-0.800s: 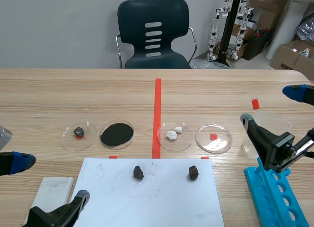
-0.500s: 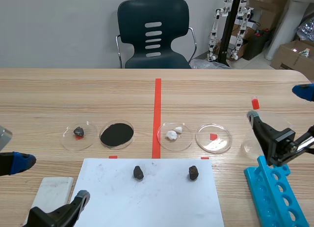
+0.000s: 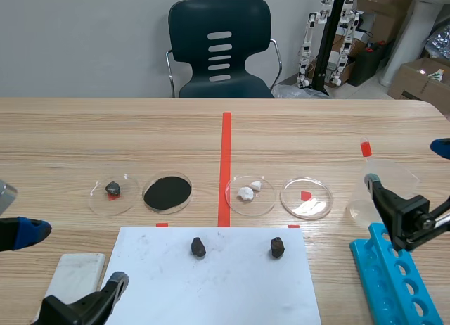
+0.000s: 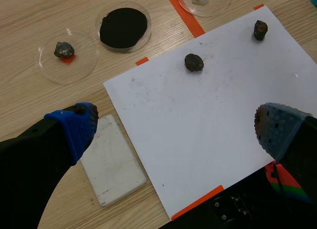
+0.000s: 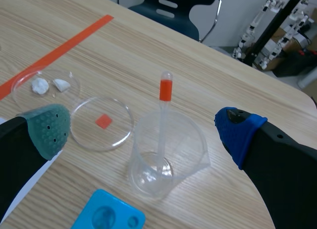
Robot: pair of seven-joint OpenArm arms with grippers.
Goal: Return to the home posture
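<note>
My left gripper (image 3: 70, 258) hangs open at the table's near left, over the corner of a white sheet (image 3: 218, 286). In the left wrist view the left gripper (image 4: 176, 130) has its blue pads wide apart above the sheet (image 4: 213, 105), with nothing between them. My right gripper (image 3: 408, 164) stands open at the near right, just above a clear beaker (image 3: 355, 211) that holds a red-capped pipette (image 3: 365, 148). The right wrist view shows that gripper (image 5: 143, 132) empty, with the beaker (image 5: 166, 154) right under it.
Two dark stones (image 3: 198, 247) (image 3: 277, 247) lie on the sheet. Beyond it stand several petri dishes: one with a stone (image 3: 112, 193), one with black powder (image 3: 167, 192), one with white bits (image 3: 249, 194), one empty (image 3: 306, 198). A blue tube rack (image 3: 397, 283) and a white block (image 3: 74, 276) flank the sheet.
The right gripper has drawn back to the right and a little lower, still open. The left arm and all objects have stayed put.
</note>
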